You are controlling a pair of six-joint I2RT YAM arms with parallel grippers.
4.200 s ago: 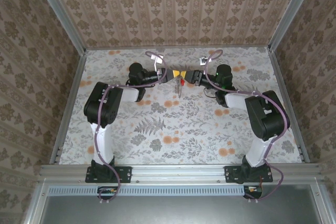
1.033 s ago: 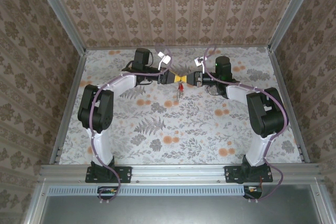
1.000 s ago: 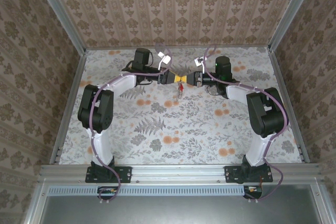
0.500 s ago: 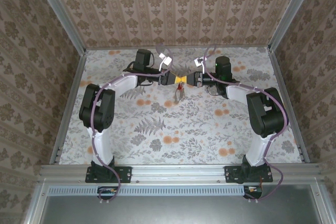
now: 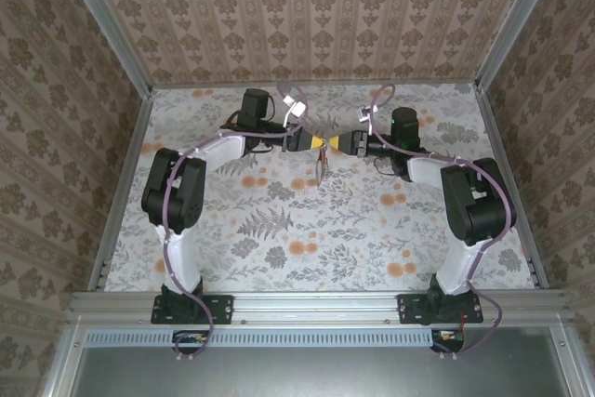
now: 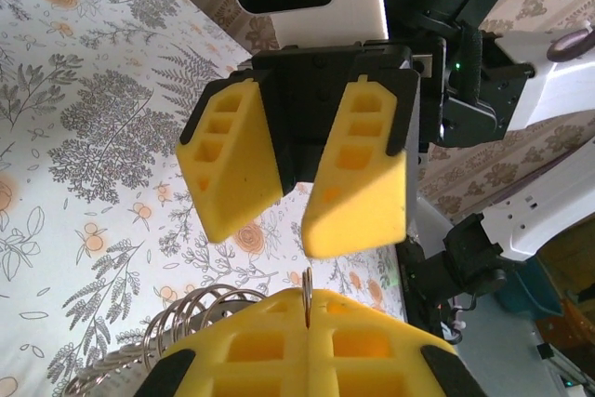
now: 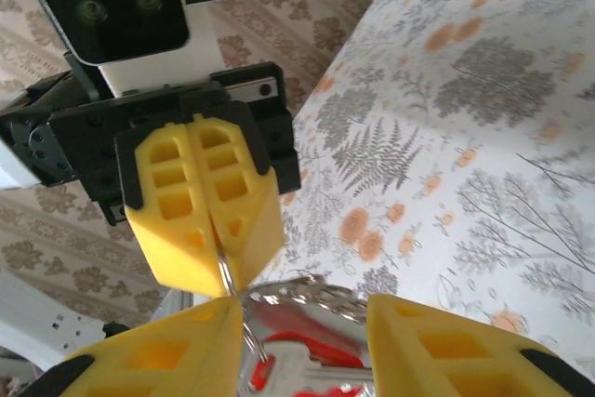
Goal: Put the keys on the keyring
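Yellow-fingered left claw (image 7: pixel 225 278) is pinched tight on the keyring's (image 7: pixel 307 293) thin metal edge, holding it above the worktop (image 5: pixel 279 230). Right claw (image 6: pixel 293 230) faces it, jaws apart, gripping nothing. Red key (image 7: pixel 299 349) sits against the keyring.

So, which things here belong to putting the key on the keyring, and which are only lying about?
For the job: keyring, pinched in the shut left pincer; red key close beside it; open right pincer opposite.
Only around: floral table cover, wallpapered walls, metal frame rail.
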